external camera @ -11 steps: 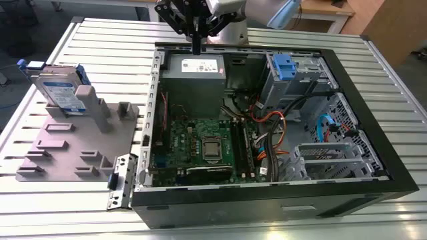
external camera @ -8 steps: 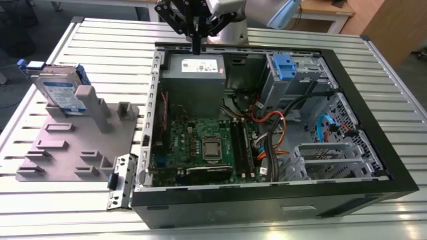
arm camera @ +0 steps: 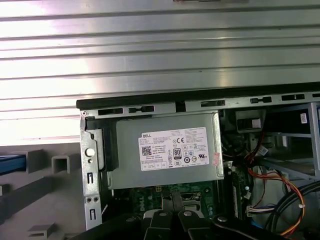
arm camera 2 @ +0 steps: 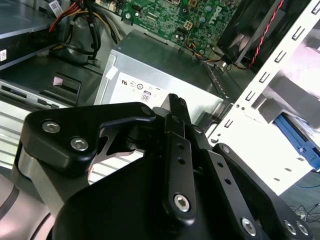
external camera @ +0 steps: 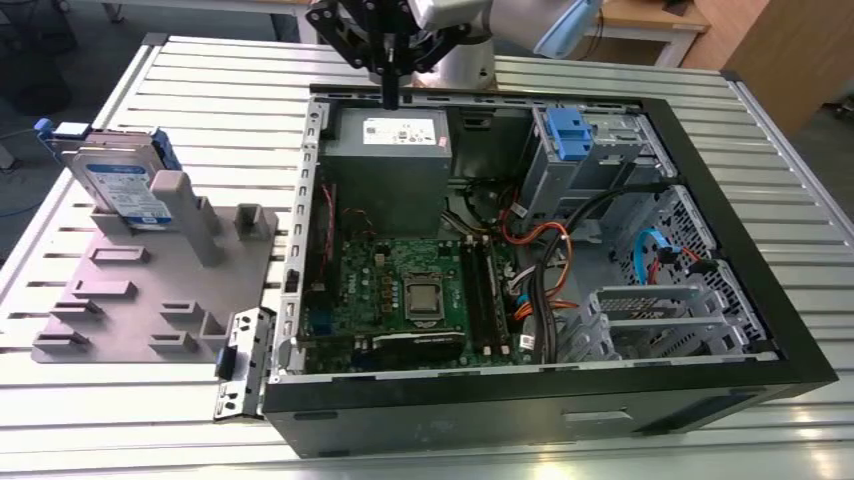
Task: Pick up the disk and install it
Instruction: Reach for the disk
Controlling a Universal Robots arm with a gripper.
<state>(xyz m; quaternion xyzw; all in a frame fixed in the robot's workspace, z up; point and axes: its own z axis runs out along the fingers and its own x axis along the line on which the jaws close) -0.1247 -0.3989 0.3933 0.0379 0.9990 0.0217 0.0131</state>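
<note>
Judging by how things lie, the job has barely begun: the disk (external camera: 120,185) has not been picked up and stands on edge in a slot of the grey rack (external camera: 127,305), which sits on the slatted table (external camera: 214,80) at the exterior view's left, outside the open computer case (external camera: 781,300). Nothing in the case looks newly fitted, and the drive cage with the blue clip (external camera: 567,135) at the far corner appears to hold no disk, so both the pick-up and the fitting are left to do. The gripper (external camera: 390,92) is well apart from the disk. It hangs over the far edge of the case, pointing straight down above the grey power supply (external camera: 390,150), with clear air between its tips and the box. In both wrist views the power supply (arm camera: 167,150) and its white sticker lie directly below the gripper (arm camera: 172,200). Its fingers (arm camera 2: 176,107) sit close together with nothing between them, so the hand is narrow and empty. The arm itself rises out of the exterior view's upper edge.
</note>
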